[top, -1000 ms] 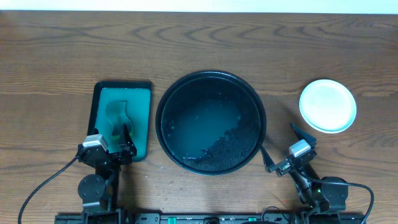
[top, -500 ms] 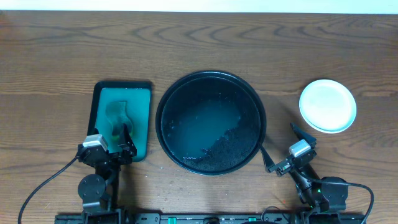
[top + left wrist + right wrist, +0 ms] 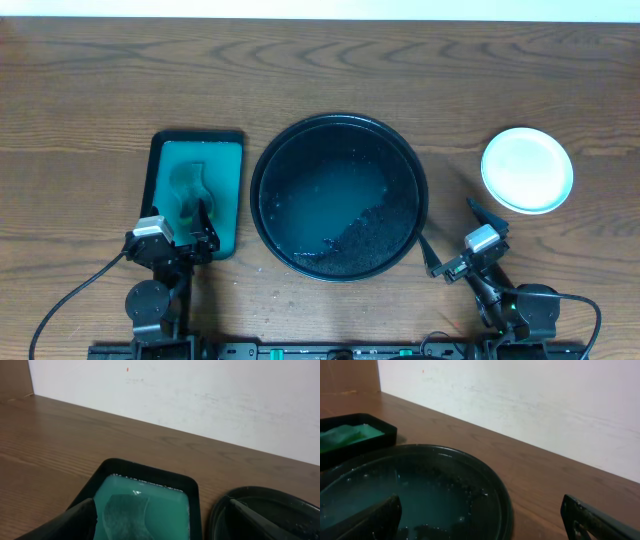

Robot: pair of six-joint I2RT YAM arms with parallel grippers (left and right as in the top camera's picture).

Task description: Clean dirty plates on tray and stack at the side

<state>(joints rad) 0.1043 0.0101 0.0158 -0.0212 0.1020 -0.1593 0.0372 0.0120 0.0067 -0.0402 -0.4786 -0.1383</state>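
The black round tray (image 3: pixel 256 190) lies mid-table, and only a wet, speckled film shows on its floor. No plates rest on it. A white plate (image 3: pixel 527 168) sits on the table at the right, with a pale green edge showing under its near side. My left gripper (image 3: pixel 190 218) hangs open over the near end of the teal tray, nothing between its fingers. My right gripper (image 3: pixel 455 233) stands open beside the black tray's near right rim, also holding nothing. In the right wrist view the tray's rim (image 3: pixel 502 505) lies between the spread fingers (image 3: pixel 370 520).
A rectangular teal tray (image 3: pixel 158 160) with a green sponge (image 3: pixel 188 185) sits left of the black tray; the left wrist view shows its far rim (image 3: pixel 150 467) and the sponge (image 3: pixel 125 515). A white wall runs behind the table.
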